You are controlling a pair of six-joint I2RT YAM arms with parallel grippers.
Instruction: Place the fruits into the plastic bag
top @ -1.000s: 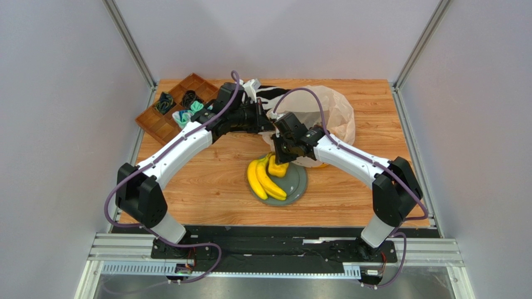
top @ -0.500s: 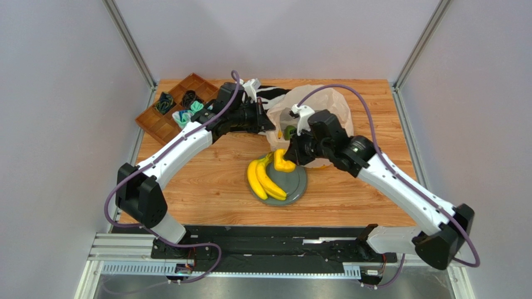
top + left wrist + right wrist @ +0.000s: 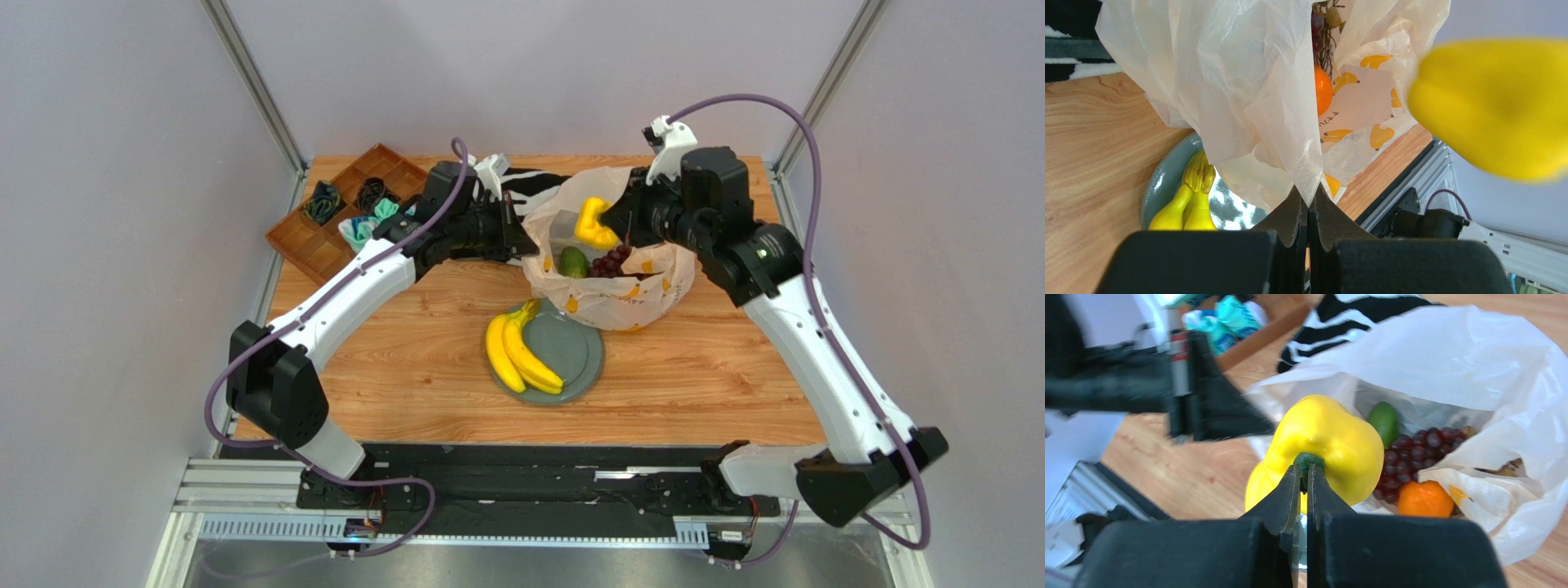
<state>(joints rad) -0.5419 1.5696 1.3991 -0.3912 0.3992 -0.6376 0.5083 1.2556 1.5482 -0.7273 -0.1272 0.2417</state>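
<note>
A thin, crinkly, whitish translucent plastic bag with yellow banana prints sits toward the far right of the wooden bench, with its mouth open upward. The left arm's fingers are pressed tight together on a fold of the bag's left rim and hold that edge up. The right arm's fingers are pinched narrow on the green stem of a small yellow lobed fruit. The fruit hangs in the air over the bag's open mouth, apart from what lies below. In the left wrist view it shows only as a blurred yellow mass at the right.

Inside the bag, a smooth green oval fruit lies toward the left side, next to the held rim. A cluster of dark purple grapes sits just beside it. A round orange rests against the grapes on their other side.

Just near of the bag, around the middle of the bench, a round grey plate carries a bunch of yellow bananas on its left half. Their stems point toward the bag, and the bag's near edge reaches the plate's far rim.

A black-and-white zebra-striped cloth lies at the far edge, partly covered by the bag. At the far left a wooden compartment tray holds small dark and teal items too small to identify.
</note>
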